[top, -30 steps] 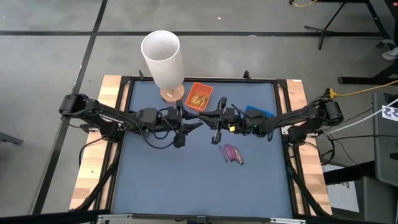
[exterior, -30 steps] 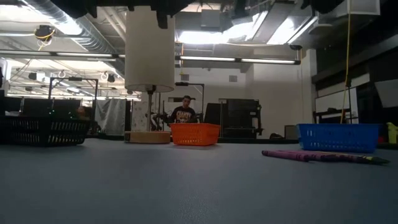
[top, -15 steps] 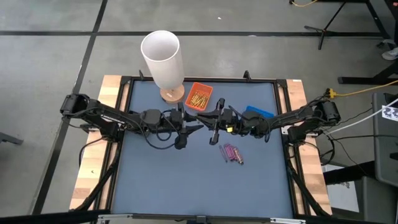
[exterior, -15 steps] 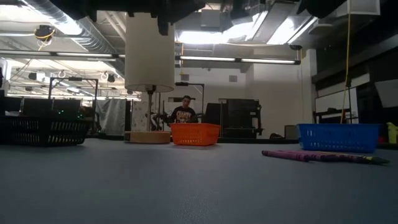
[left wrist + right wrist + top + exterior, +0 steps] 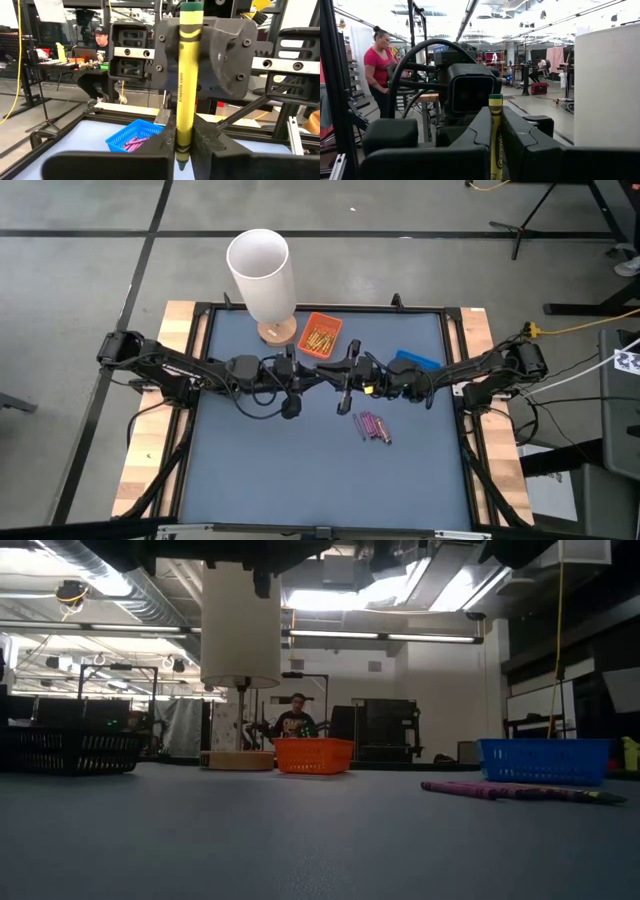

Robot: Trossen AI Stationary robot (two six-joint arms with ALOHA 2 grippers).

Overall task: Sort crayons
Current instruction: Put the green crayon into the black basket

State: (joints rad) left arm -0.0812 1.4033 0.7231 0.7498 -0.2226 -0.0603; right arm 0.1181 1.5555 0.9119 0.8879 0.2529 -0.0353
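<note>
A yellow crayon (image 5: 184,80) stands upright in the air over the middle of the table, with both grippers shut on it. My left gripper (image 5: 318,370) reaches in from the table's left and my right gripper (image 5: 338,370) from the right, and they meet tip to tip. Several purple crayons (image 5: 372,426) lie flat on the table, nearer than the grippers. An orange tray (image 5: 321,335) holds yellow crayons. A blue tray (image 5: 134,136) holds purple ones. My left gripper pinches the crayon's lower, pointed end (image 5: 182,145) between its two fingers (image 5: 160,147). The fingers lie level, coming from the table's left, across the crayon. The crayon stands upright, clear of the table. My right gripper pinches the same crayon higher up (image 5: 495,140) between its two fingers (image 5: 475,135), coming from the table's right, nearly level. The crayon's flat top end (image 5: 495,102) stands just above the fingers.
A tall white cylinder (image 5: 262,275) on a round wooden base (image 5: 277,332) stands at the far edge, left of the orange tray. The blue tray (image 5: 418,360) sits under my right arm. A dark basket (image 5: 65,750) shows at the left in the low view.
My left gripper has shut on the lower end of the yellow crayon that my right gripper holds. Both arms have sunk a little, and the crayon has kept upright.
</note>
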